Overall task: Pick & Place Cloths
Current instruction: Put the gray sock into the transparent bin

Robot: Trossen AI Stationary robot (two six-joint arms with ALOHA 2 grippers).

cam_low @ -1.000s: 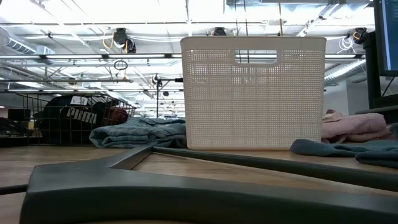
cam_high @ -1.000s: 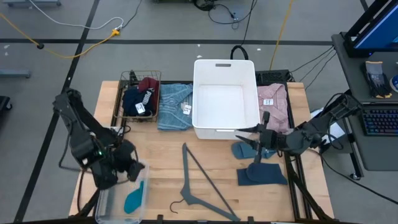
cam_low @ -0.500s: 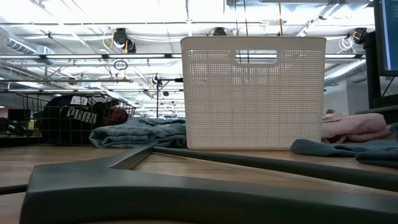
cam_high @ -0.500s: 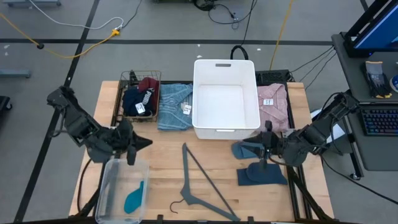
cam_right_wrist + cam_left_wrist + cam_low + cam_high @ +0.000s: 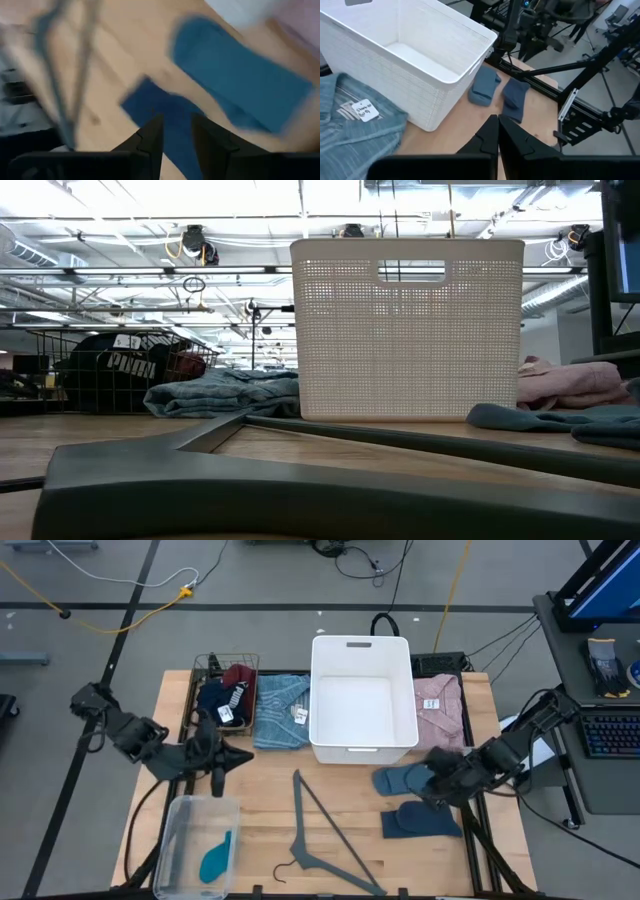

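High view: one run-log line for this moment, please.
left gripper: shut, empty | right gripper: over slate-blue cloths | white plastic basket: empty

The left gripper [image 5: 222, 759] is shut and hangs over bare wood. Just behind it stand the dark wire basket [image 5: 213, 665] full of clothes and the folded light-blue cloth [image 5: 281, 710]. Just in front of it sits the clear plastic box [image 5: 185, 840]. Toward the table's middle the wood is open as far as the grey plastic hanger [image 5: 320, 830] and the tall white plastic bin [image 5: 362, 697], whose wall blocks the way.

The right gripper [image 5: 432, 778] is well above the table with a gap between its fingers [image 5: 150, 137]. Two slate-blue cloths [image 5: 415, 802] lie right under and beside it. The white bin and the folded pink cloth [image 5: 440, 708] are close behind it. Open wood lies between it and the hanger.
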